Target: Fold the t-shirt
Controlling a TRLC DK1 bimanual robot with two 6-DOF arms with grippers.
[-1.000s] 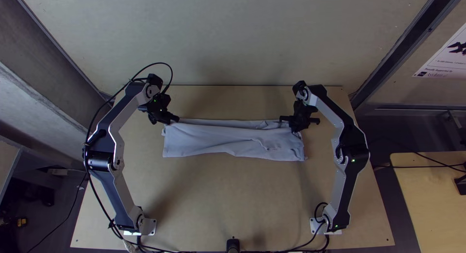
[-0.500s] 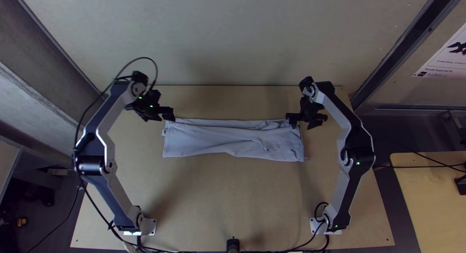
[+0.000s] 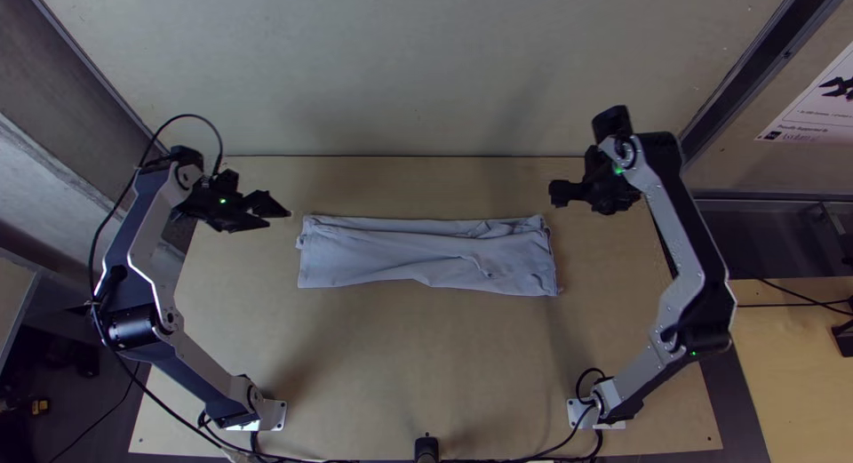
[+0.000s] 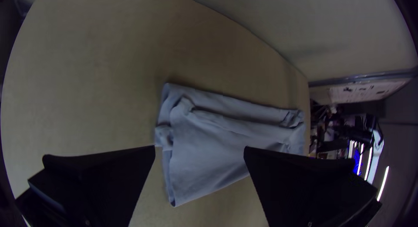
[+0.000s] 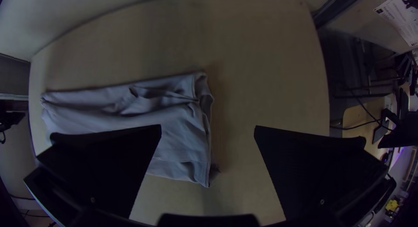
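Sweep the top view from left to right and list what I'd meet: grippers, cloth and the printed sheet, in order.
Left gripper → t-shirt lying as a long, folded strip → right gripper → printed sheet at the far right edge.

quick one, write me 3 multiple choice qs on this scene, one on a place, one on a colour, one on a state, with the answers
1. Where is the shirt?
A) on the floor
B) on the table
C) hanging from a hand

2. What colour is the shirt?
A) pale blue-grey
B) red
C) black

3. How are the left hand and right hand?
A) both shut
B) one open, one shut
C) both open

1 B: bare wood surrounds it in the top view.
2 A: its upper face looks pale blue-grey there.
3 C: each wrist view shows fingers wide apart.
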